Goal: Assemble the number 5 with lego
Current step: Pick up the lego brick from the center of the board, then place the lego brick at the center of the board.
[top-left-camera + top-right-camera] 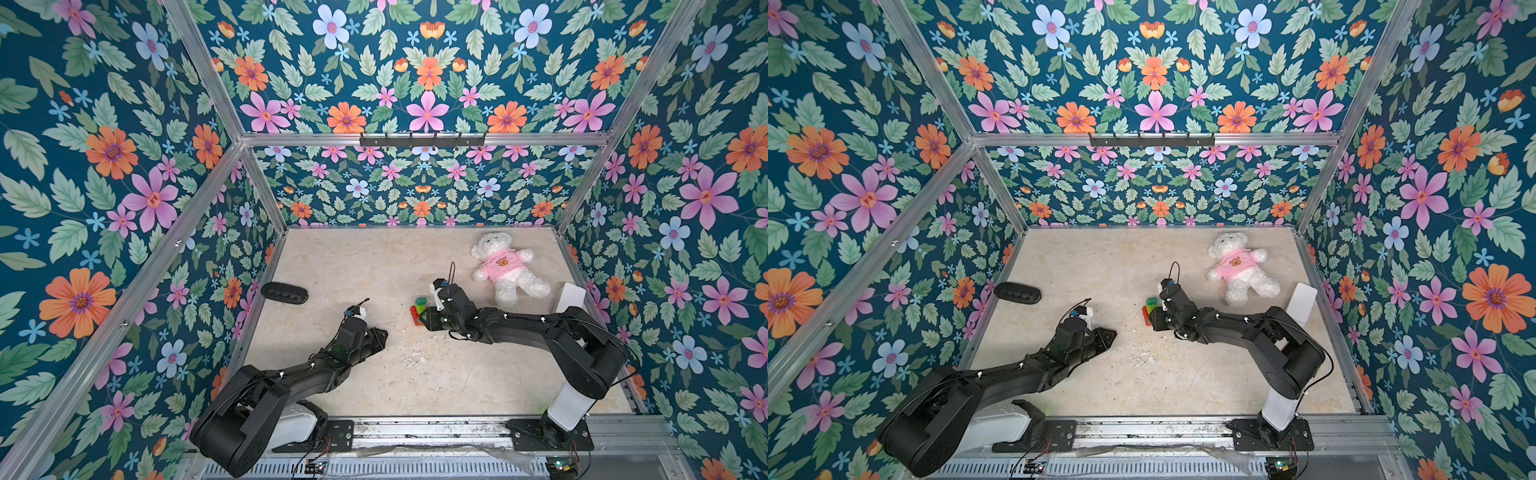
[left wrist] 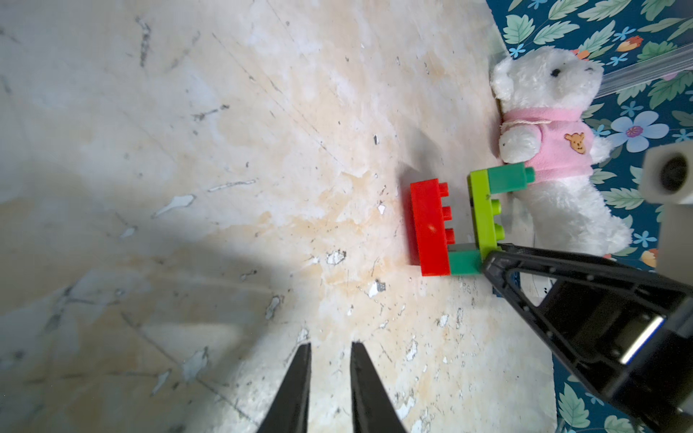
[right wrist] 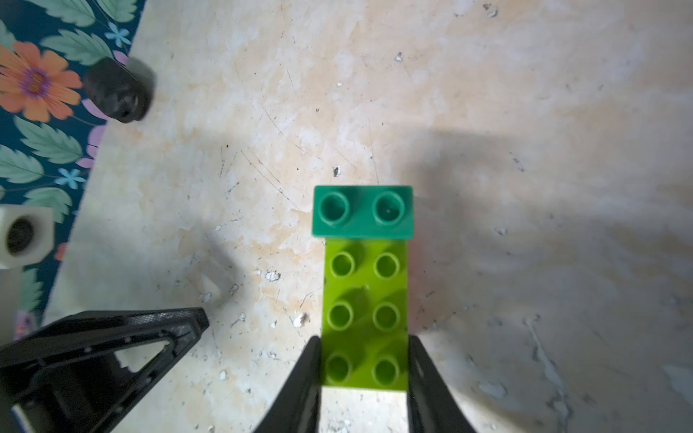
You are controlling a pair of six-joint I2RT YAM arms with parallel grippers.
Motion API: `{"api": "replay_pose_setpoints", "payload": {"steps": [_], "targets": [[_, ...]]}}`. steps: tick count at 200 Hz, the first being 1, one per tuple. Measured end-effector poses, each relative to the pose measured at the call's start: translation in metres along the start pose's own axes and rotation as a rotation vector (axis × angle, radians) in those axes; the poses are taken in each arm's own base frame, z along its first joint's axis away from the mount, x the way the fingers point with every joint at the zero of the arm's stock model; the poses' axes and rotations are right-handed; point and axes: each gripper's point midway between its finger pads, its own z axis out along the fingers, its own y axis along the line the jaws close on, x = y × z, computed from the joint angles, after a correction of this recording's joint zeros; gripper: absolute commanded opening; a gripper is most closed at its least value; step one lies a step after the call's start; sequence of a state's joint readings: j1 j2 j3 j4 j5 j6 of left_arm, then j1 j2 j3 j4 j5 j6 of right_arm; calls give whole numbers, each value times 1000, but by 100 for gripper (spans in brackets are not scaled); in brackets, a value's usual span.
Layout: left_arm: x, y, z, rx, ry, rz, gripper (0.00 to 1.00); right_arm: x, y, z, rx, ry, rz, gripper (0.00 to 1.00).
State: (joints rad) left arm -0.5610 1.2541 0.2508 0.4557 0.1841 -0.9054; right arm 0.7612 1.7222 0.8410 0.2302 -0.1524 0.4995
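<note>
Your right jaws pinch the lime-green brick (image 3: 365, 311) by its long sides. It belongs to the lego stack (image 2: 468, 221) of red, dark-green and lime bricks, mid-table (image 1: 374, 266), left of the white teddy (image 1: 505, 270). Your left jaws are almost pressed together and hold nothing.

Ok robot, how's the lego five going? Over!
Left gripper shut, empty. Right gripper shut on lime brick. Lego stack four bricks high, top studs bare. Teddy clear of it.
</note>
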Motion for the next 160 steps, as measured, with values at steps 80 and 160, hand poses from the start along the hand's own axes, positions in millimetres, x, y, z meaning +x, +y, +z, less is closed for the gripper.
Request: {"api": "replay_pose_setpoints", "payload": {"steps": [80, 160], "targets": [[-4, -4, 2, 3, -2, 13, 22, 7, -10, -7, -326, -10, 321, 34], [-8, -8, 2, 8, -7, 18, 22, 9, -9, -8, -398, 1, 405, 48]]}}
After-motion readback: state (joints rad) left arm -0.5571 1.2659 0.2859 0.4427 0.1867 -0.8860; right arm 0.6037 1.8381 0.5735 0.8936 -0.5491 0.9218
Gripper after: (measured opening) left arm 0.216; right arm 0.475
